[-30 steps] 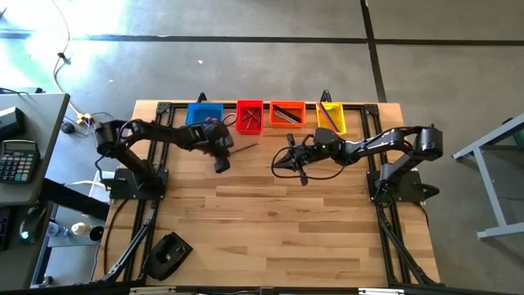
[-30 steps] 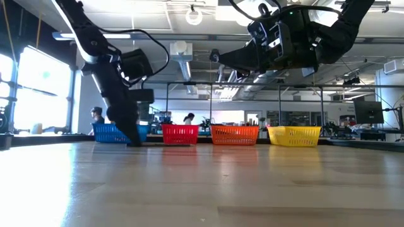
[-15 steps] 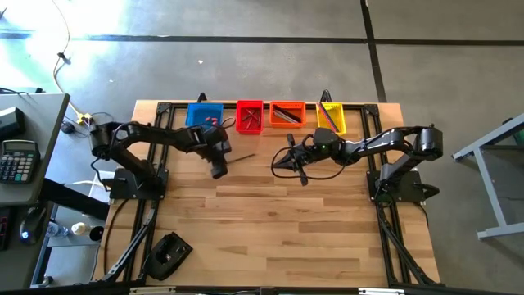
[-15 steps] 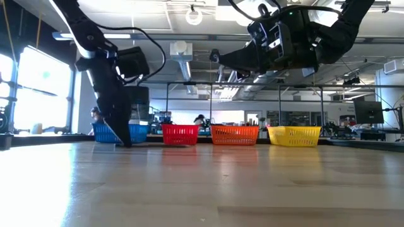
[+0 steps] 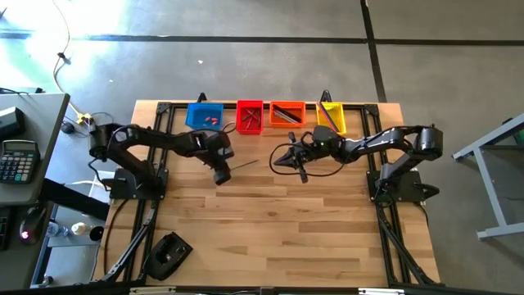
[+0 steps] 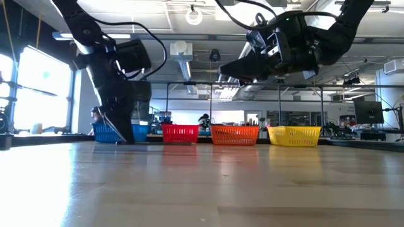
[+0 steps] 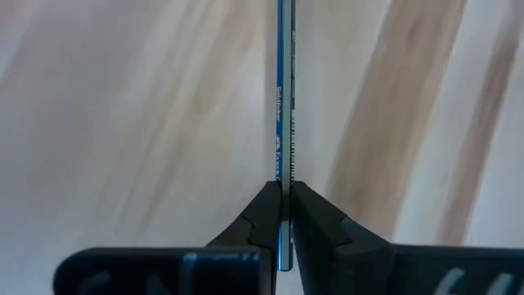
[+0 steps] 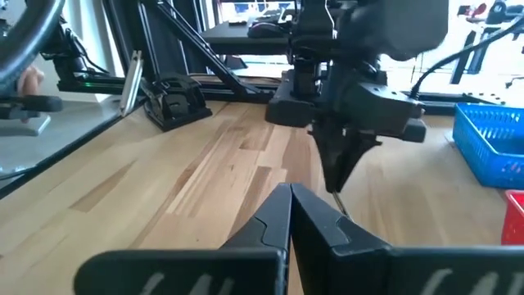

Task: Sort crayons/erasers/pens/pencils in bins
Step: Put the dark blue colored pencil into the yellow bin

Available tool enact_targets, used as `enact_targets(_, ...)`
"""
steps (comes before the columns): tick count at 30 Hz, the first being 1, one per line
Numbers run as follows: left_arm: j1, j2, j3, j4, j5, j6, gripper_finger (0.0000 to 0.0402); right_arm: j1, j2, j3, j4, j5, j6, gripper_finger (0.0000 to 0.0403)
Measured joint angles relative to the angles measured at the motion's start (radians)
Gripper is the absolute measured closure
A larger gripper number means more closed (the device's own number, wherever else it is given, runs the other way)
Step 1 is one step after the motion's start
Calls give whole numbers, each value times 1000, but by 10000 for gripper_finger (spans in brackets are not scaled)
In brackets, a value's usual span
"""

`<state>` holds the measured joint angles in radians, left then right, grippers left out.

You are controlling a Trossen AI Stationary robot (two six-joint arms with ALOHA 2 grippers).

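Observation:
My left gripper [image 5: 224, 169] [image 7: 285, 215] is shut on a thin blue pencil [image 5: 246, 163] [image 7: 283, 90] in front of the bins, left of the table's middle. Four bins stand in a row at the far edge: blue [image 5: 204, 115], red [image 5: 250, 115], orange [image 5: 286, 114] and yellow [image 5: 332, 116]. Small red erasers [image 5: 211, 120] lie in the blue bin, and thin sticks lie in the other three. My right gripper [image 5: 277, 161] [image 8: 289, 197] hangs shut above the table's middle, pointing toward the left arm and holding nothing. My left gripper pinches the blue pencil between its two fingertips [image 7: 266, 217], a short way in from one end [image 7: 282, 260]. The fingers come from above, slanting down. The rest of the pencil sticks out toward the table's right. Whether its free end touches the wood I cannot tell.
A black block-like object [image 5: 168, 254] lies near the table's front left corner. Bare wood [image 5: 295, 229] stretches from the arms to the near edge. A desk with a calculator [image 5: 18, 160] stands off the table's left side.
My left gripper has drawn a little toward the table's near edge, and the blue pencil has come with it: the whole stick now lies nearer the front than a second ago, still pointing toward the table's right.

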<state>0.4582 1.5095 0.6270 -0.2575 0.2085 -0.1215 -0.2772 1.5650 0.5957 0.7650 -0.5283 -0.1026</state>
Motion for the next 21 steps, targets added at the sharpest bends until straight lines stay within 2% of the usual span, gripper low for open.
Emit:
enact_targets(4, -37, -1, -39, 75, 0, -85, 390, -11, 0, 0, -25, -3, -2, 403)
enact_targets(9, -79, -4, -114, 246, -9, -185, 390, -34, 0, -4, -54, -3, -2, 403)
enact_targets(18, -146, -2, -262, 682, -19, -345, 390, -68, 0, -39, -9, -2, 76, 403)
enact_targets(21, -160, -2, -318, 833, -70, -394, 390, -78, 0, -88, 54, 1, 110, 403)
